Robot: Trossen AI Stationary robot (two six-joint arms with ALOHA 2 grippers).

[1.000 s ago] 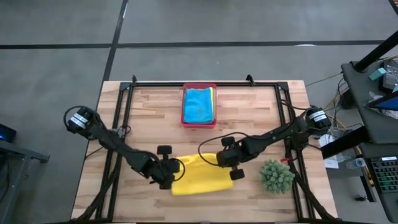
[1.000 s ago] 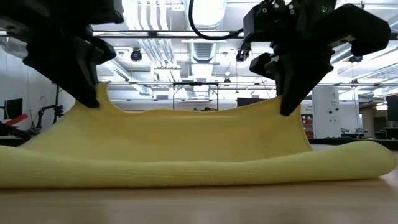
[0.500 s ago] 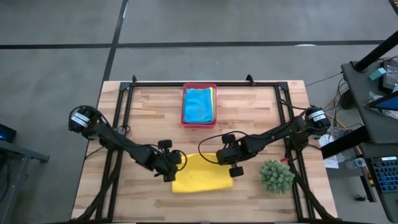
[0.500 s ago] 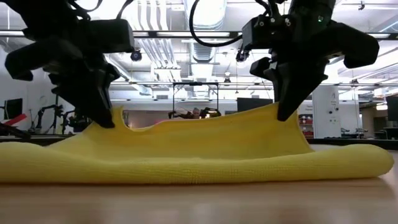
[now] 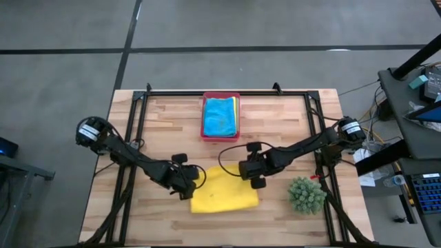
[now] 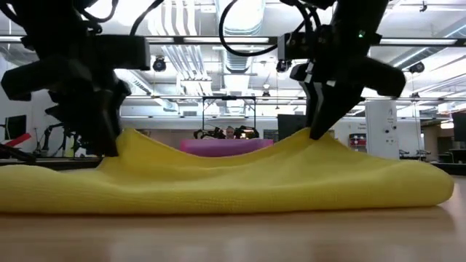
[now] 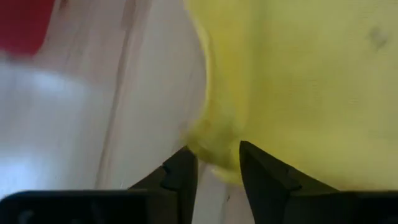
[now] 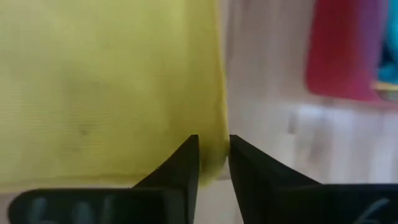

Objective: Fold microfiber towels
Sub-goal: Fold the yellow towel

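The yellow towel [image 5: 222, 193] lies folded near the tabletop's front edge; left gripper [image 5: 187, 184] and right gripper [image 5: 252, 173], fingers parted, release its far corners.

A soft, matt, finely napped yellow cloth [image 5: 224, 193] lies on the pale wood-plank table [image 5: 165, 131], with a glossy pink plastic tray [image 5: 220, 135] at 12 o'clock.

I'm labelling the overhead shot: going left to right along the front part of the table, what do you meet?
Left gripper → yellow towel → right gripper → spiky green plant.
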